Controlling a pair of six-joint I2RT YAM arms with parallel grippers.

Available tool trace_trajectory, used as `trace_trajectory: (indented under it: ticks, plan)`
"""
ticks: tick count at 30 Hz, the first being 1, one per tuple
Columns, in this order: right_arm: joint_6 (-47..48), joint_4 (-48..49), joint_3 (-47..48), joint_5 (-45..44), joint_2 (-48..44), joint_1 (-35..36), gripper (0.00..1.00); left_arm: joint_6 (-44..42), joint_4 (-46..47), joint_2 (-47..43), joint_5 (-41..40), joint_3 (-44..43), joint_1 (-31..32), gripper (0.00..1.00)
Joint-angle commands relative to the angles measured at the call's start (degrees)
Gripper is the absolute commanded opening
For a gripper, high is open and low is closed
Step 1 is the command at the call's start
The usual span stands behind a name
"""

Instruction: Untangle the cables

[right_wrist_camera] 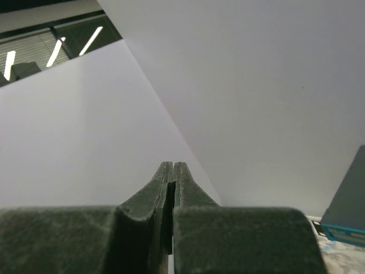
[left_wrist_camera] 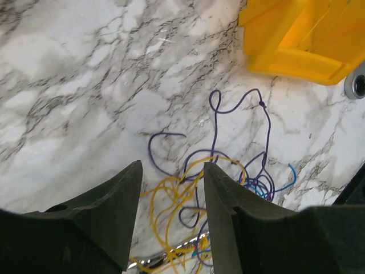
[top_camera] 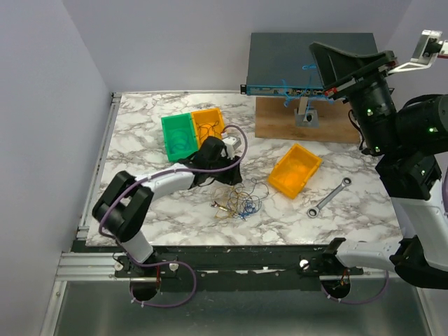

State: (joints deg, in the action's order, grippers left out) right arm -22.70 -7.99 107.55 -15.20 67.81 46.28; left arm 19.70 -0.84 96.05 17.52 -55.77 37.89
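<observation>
Most of the cables [top_camera: 236, 199] are lying in a loose blue, yellow and purple tangle on the marble table [top_camera: 140, 133], near the yellow bin [top_camera: 295, 170]. The left fingers [left_wrist_camera: 114, 217] are hovering right over the heap, standing partly apart. Yellow loops are showing in the gap between them, and nothing is gripped. The right fingers [right_wrist_camera: 162, 188] are pressing together on a blue cable, lifted well away from the other cables and facing the wall.

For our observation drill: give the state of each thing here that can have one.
cables: most tangled, on the table
left hand: open, above the cables
right hand: shut, holding a blue cable, raised
yellow bin: upright, looks empty
wrench: lying flat
</observation>
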Motion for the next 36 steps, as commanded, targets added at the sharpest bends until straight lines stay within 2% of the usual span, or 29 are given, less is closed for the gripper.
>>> trace_trajectory:
  ticks: [1, 4, 7, 12, 13, 17, 21, 28, 36]
  plan:
    - [2.14, -0.18, -6.70, -3.85, -0.66, 0.04, 0.01, 1.65, 12.73, -14.22, -2.22, 10.78, -1.81, 0.53]
    - [1.54, 0.05, -11.59, -3.24, -2.19, 0.04, 0.01, 1.25, 20.61, -22.00, -2.00, 17.36, -1.81, 0.65]
    - [0.94, -0.25, -16.55, -1.02, -3.17, 0.05, 0.01, 0.79, 24.48, -28.32, -3.37, 21.95, -1.83, 0.76]
    - [0.92, -4.47, -21.21, 4.22, -1.51, 0.05, 0.01, 0.34, 30.68, -37.64, -3.99, 28.36, -1.77, 0.90]
    - [0.91, -5.10, -22.22, 5.07, -0.94, 0.04, 0.01, 0.53, 31.44, -39.27, -4.61, 29.33, -1.80, 0.98]
    - [1.34, -4.50, -28.03, 10.91, 0.37, 0.06, 0.01, 0.28, 34.95, -43.71, -4.25, 32.73, -1.78, 0.99]
    - [1.22, -0.82, -33.21, 22.07, 1.83, 0.05, 0.01, -0.44, 39.23, -45.33, -0.44, 34.37, -1.82, 0.99]
    - [2.87, 0.16, -35.04, 35.66, 5.83, 0.04, 0.01, -0.45, 45.73, -47.94, 3.90, 37.37, -1.77, 0.99]
    - [4.22, 0.01, -35.35, 42.64, 8.47, 0.13, 0.01, 1.55, 49.47, -42.87, 13.02, 35.48, -1.77, 0.99]
